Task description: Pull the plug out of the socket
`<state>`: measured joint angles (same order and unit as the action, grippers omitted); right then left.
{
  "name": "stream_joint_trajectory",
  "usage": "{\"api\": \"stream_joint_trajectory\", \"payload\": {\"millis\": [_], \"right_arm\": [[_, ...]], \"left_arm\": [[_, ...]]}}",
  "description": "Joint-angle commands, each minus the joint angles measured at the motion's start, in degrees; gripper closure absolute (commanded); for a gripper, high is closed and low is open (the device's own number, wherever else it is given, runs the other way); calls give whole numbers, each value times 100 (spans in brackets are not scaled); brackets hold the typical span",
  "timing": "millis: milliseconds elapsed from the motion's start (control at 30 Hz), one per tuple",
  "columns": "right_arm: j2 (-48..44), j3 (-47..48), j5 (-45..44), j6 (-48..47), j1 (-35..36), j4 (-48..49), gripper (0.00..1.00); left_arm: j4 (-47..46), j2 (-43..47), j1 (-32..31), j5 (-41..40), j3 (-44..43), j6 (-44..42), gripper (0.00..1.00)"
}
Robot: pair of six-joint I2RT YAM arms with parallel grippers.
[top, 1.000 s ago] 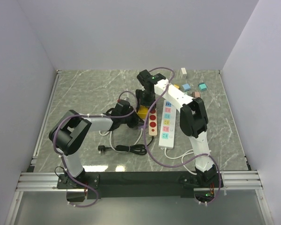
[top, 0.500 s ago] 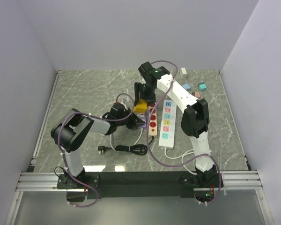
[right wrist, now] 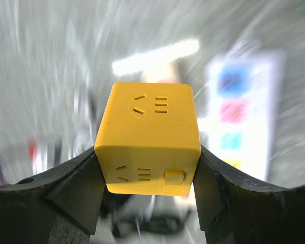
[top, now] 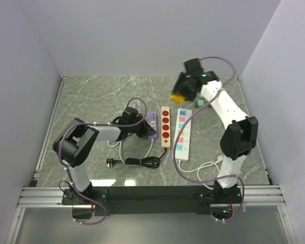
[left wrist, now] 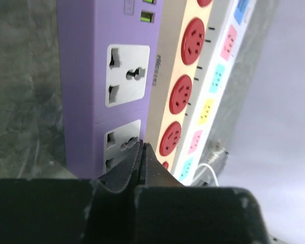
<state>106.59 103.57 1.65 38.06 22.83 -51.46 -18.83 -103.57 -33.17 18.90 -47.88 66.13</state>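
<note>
Now the right hand (right wrist: 147, 170) grasps the yellow plug (right wrist: 148, 133), off the surface (top: 91, 96), well beyond and right of the purple strip (top: 151, 125). Left hand (left wrist: 141, 148), clenched, sets its tips at that strip's edge.

The left arm (top: 99, 133) lies low and bent, reaching rightward, the left tool (left wrist: 141, 152) down near the desk (top: 91, 96), fingertips pressed together. The right arm (top: 221, 101) stretches far forward, the right tool (right wrist: 147, 170) raised, clamping a yellow plug (right wrist: 148, 122).

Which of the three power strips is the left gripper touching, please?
The purple strip, the leftmost: the shut left gripper rests on it; the red-socket strip and white strip lie untouched.
</note>
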Motion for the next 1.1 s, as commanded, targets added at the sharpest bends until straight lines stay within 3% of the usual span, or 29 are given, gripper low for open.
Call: {"api": "stream_joint_trajectory", "payload": {"millis": [0, 167, 433, 1000, 1067], "right_arm": [[-191, -205, -912, 674, -893, 620, 100], [108, -407, -1245, 1027, -1798, 400, 100], [345, -856, -1177, 1107, -2404, 813, 100], [1733, -145, -227, 1282, -2942, 1569, 100], [1891, 145, -191, 1309, -2969, 1604, 96]], "left_arm": [[1557, 222, -14, -711, -431, -697, 100], [2259, 740, -41, -756, -1065, -934, 100], [2709, 1427, -41, -887, -1496, -1023, 100], [2981, 1568, -23, -1046, -1285, -882, 100], [2990, 1603, -23, -1072, -1251, -865, 100]]}}
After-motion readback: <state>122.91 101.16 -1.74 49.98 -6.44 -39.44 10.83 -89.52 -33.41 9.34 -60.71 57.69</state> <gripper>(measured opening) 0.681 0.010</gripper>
